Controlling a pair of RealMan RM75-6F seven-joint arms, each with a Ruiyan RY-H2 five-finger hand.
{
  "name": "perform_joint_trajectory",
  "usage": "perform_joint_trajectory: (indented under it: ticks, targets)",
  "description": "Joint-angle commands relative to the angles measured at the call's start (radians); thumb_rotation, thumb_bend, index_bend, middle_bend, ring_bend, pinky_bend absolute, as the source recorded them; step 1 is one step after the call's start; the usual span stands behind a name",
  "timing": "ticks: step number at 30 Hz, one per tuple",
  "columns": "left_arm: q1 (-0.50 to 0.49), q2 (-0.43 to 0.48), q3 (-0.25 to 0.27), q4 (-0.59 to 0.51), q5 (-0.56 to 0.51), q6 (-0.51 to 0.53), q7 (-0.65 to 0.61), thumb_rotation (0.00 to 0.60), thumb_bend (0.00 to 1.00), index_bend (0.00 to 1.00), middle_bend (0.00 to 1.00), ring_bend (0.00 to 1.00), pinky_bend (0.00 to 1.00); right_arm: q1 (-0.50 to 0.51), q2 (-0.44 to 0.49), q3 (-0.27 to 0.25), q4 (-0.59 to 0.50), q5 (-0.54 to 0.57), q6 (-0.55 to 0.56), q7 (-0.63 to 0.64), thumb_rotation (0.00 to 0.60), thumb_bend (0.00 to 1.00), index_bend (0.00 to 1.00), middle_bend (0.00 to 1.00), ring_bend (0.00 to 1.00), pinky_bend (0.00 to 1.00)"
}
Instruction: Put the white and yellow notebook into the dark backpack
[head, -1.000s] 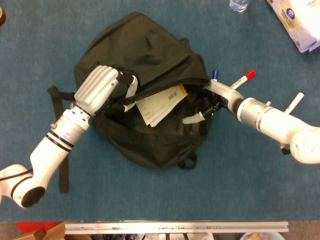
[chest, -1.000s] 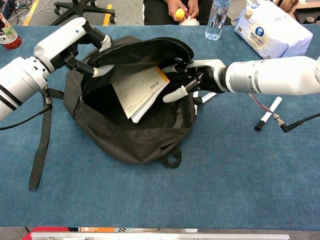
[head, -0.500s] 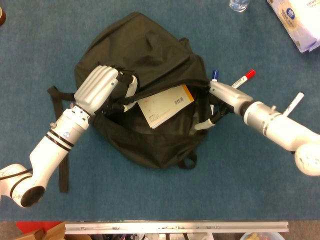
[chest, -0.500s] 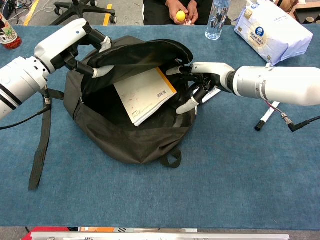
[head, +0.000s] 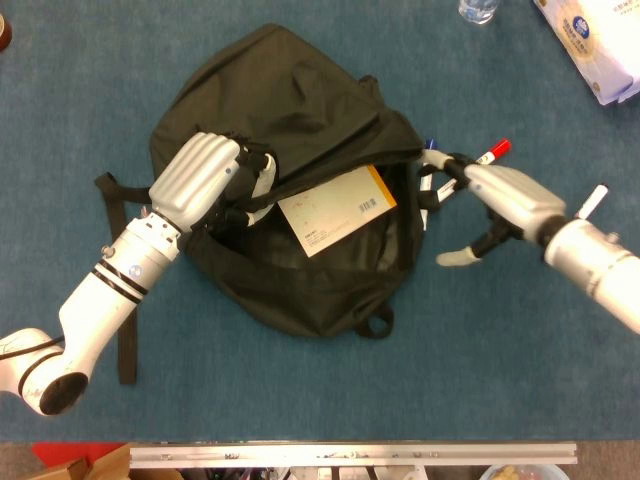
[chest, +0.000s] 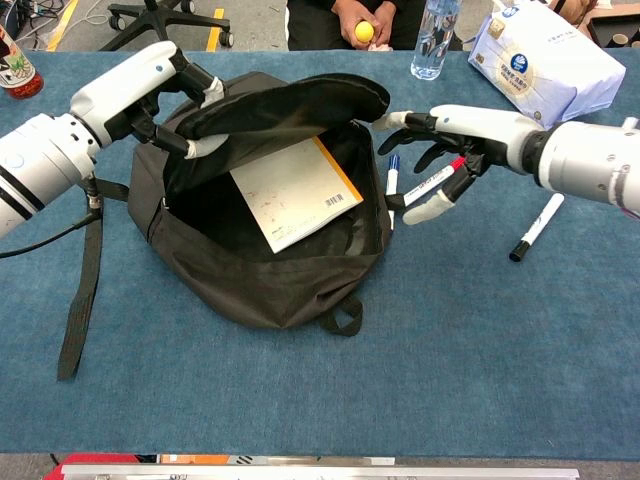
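Dark backpack (chest: 250, 260) flap is gripped by my left hand (head: 200, 175), arm angled in. My right hand (chest: 455, 135) hovers beside it, fingers (chest: 425, 210) spread, empty. Notebook (chest: 295, 195) lies inside.

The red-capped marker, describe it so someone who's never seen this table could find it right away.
Start at the dark backpack lying open mid-table, then look just past its right edge, below the right robot hand. Two pens lie there on the blue table cover. The red-capped marker is the slanted white one with a red tip; its neighbour, the blue-capped marker, lies closer to the bag.
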Motion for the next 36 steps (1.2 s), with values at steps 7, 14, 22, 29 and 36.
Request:
perform_joint_trajectory:
  ticks: [7, 14, 22, 29, 36]
  targets:
    - [-0.024, 0.091, 0.056, -0.048, 0.046, -0.091, 0.016, 0.600, 0.36, 0.41, 0.40, 0.37, 0.37, -0.166, 0.222, -0.048, -0.160, -0.191, 0.061, 0.116, 0.600, 0.00, 0.00, 0.22, 0.05, 0.21]
    - [-0.043, 0.184, 0.098, -0.100, 0.069, -0.163, 0.052, 0.600, 0.36, 0.14, 0.21, 0.21, 0.29, -0.237, 0.303, -0.060, -0.144, -0.320, 0.093, 0.189, 0.600, 0.00, 0.00, 0.23, 0.05, 0.21]
    - [-0.022, 0.269, 0.120, -0.147, 0.085, -0.148, 0.001, 0.600, 0.36, 0.11, 0.16, 0.17, 0.27, -0.280, 0.338, -0.063, -0.122, -0.386, 0.129, 0.201, 0.600, 0.00, 0.00, 0.23, 0.05, 0.21]
    - [0.006, 0.293, 0.100, -0.138, 0.052, -0.097, -0.013, 0.600, 0.36, 0.11, 0.16, 0.17, 0.27, -0.291, 0.338, -0.053, -0.089, -0.394, 0.129, 0.209, 0.600, 0.00, 0.00, 0.23, 0.05, 0.21]
    - [0.064, 0.284, 0.064, -0.056, -0.068, -0.033, 0.003, 0.600, 0.36, 0.11, 0.16, 0.18, 0.27, -0.320, 0.308, -0.054, -0.038, -0.375, 0.187, 0.059, 0.600, 0.14, 0.00, 0.23, 0.05, 0.21]
